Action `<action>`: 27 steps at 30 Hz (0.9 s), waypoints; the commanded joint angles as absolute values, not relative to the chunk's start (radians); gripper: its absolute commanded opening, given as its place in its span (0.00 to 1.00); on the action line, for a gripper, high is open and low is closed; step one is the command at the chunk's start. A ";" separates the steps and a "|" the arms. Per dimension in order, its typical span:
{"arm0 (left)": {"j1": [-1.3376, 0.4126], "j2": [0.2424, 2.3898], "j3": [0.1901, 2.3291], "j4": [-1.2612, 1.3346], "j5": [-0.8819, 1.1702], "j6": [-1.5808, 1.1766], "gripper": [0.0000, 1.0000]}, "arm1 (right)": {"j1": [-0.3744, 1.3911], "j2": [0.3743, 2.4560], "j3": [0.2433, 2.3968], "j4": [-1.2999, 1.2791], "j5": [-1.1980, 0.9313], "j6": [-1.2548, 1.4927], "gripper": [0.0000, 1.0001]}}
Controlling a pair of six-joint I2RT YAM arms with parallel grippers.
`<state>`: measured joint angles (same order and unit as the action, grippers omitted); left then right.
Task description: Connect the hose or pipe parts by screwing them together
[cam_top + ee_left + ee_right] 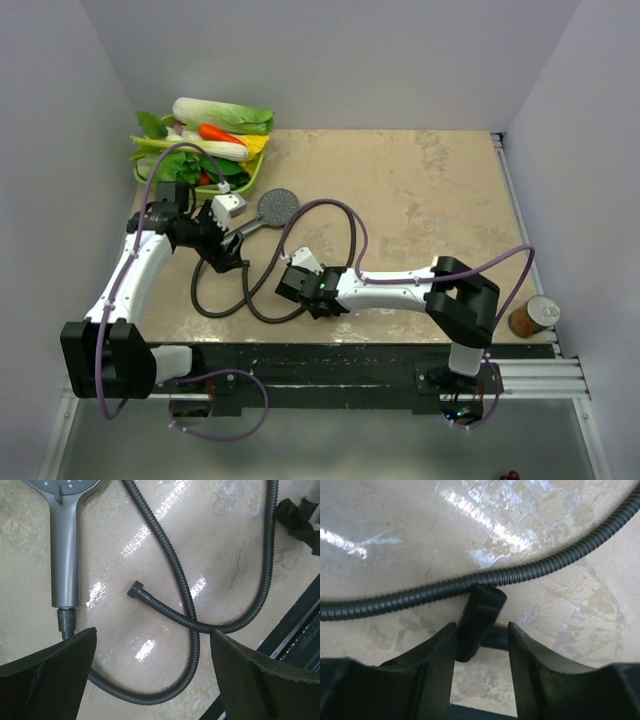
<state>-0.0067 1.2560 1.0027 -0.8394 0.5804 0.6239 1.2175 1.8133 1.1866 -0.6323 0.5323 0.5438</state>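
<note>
The grey hand shower head (278,205) lies flat in the middle left of the overhead view. Its handle runs down-left and ends in a fitting with the hose attached. The dark corrugated hose (215,305) lies in loose loops below and to the right of it, crossing over itself. The hose's other end, with its hex nut (136,588), rests free on the worktop (420,200), near the handle but not touching it.

The left claw (152,632) hangs spread as wide as it goes just below the handle's end and holds nothing; a loop of hose lies on the worktop beneath it.

The right claw (481,630) is about half open around a separate black piece beside the hose. The piece stands tilted against a run of hose and presses on the finger at frame left. I cannot tell whether it is truly clamped.

Risks, as I judge them:
- A tilted piece could squirt sideways out of the claw as it closes.
- The springy, crossed hose could drag its free end away or nudge the handle.
- The handle is unheld, so it may roll or slide when the hose is pulled.
</note>
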 commanded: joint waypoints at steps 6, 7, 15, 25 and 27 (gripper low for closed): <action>0.000 1.197 1.063 -0.873 0.644 0.629 0.99 | 1.137 1.830 1.161 -0.549 0.367 0.535 0.45; 0.000 1.193 1.071 -0.873 0.644 0.626 0.99 | 1.134 1.833 1.170 -0.552 0.359 0.531 0.45; 0.000 1.160 1.086 -0.887 0.655 0.618 0.99 | 1.075 1.769 1.131 -0.502 0.255 0.528 0.16; 0.000 1.126 1.068 -0.897 0.957 0.669 0.99 | 0.861 1.290 0.976 -0.031 -0.050 0.783 0.00; 0.000 1.120 1.042 -0.874 1.044 0.678 0.99 | 0.830 1.214 0.916 0.162 -0.072 0.868 0.00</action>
